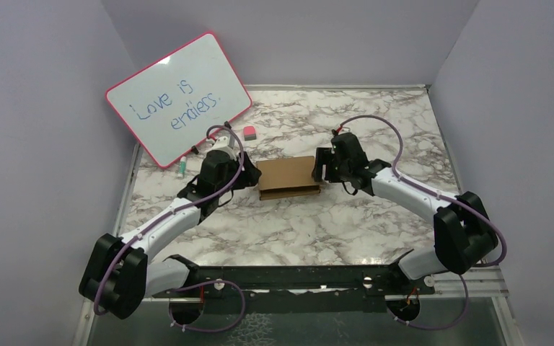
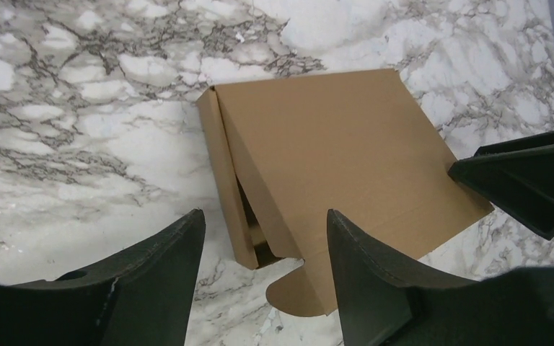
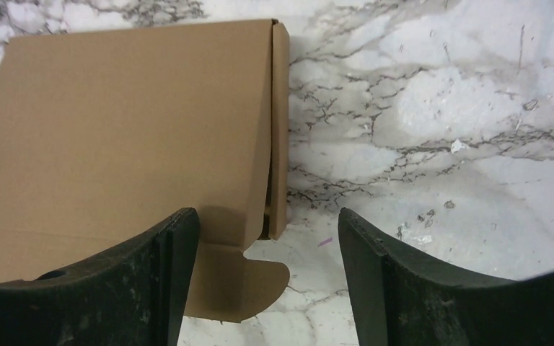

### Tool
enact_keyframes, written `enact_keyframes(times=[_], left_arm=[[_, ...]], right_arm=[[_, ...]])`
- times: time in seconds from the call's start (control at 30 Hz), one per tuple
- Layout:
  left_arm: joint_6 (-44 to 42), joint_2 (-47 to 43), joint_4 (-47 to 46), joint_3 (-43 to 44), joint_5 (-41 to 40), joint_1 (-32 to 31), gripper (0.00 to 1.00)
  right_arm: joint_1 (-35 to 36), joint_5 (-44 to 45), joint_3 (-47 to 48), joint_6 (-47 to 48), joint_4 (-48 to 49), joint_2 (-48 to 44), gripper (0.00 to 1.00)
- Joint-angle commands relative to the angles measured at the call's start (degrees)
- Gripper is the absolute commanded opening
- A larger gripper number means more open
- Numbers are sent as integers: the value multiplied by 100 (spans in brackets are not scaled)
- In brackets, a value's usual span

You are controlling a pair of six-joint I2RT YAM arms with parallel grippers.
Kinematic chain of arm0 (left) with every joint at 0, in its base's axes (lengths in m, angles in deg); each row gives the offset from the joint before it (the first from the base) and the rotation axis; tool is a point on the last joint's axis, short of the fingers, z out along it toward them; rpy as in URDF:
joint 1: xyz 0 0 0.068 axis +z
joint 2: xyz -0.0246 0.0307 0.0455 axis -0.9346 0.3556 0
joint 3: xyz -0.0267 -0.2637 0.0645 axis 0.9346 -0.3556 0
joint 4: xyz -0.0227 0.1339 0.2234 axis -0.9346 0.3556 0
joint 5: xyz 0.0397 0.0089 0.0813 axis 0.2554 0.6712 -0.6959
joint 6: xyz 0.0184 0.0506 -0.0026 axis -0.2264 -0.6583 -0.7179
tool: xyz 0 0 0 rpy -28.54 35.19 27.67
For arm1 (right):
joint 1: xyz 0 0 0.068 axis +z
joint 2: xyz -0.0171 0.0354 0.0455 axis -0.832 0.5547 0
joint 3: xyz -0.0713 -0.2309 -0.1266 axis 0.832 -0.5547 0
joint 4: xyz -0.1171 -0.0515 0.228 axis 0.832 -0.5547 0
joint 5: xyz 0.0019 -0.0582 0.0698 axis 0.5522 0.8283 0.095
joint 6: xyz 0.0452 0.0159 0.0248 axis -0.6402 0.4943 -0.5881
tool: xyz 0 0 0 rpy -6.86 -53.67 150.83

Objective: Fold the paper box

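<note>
From the overhead view I see the paper box (image 1: 287,177) lying mid-table on the marble table (image 1: 375,216), long edges running left to right, with one arm at each short end. There is bare marble in front of the box and behind it. The tight side is the far left, where the whiteboard (image 1: 179,97) leans, with a marker (image 1: 182,167) at its foot and a pink eraser (image 1: 249,132) nearby.

In the left wrist view the lid sits slightly raised above the end wall, leaving a dark gap, and a rounded tab (image 2: 288,295) juts out past the near edge.

Both arms reach forward and bend inward at the elbow, wrists turned toward each other. The left gripper (image 2: 263,216) hangs over the box's left end, its jaws apart and straddling that end wall without holding anything. The right gripper (image 3: 265,213) sits over the right end, jaws likewise spread across the corner and the tab, with nothing gripped. I can't tell whether any finger touches the cardboard.
</note>
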Motion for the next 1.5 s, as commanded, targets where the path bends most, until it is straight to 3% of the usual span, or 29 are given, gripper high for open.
enact_keyframes(times=[0.0,0.5,0.8,1.1,1.3,1.47], left_arm=[[245,86,-434,-384,377,21,62],[224,785,-803,-659,558,23,60],[16,1178,-835,-735,412,15,47],[-73,1574,-893,-824,333,7,43],[-179,1601,-661,-844,57,-95,42],[-159,1216,-674,-910,-32,-99,41]], right_arm=[[-18,-337,-329,-72,294,-61,74],[-20,-454,-875,-116,919,222,63],[-15,-578,-1159,-188,1291,427,57],[-13,-462,-1457,-192,1694,634,53],[16,-360,-1607,-140,1798,641,52],[14,-779,-1675,-211,2031,468,50]])
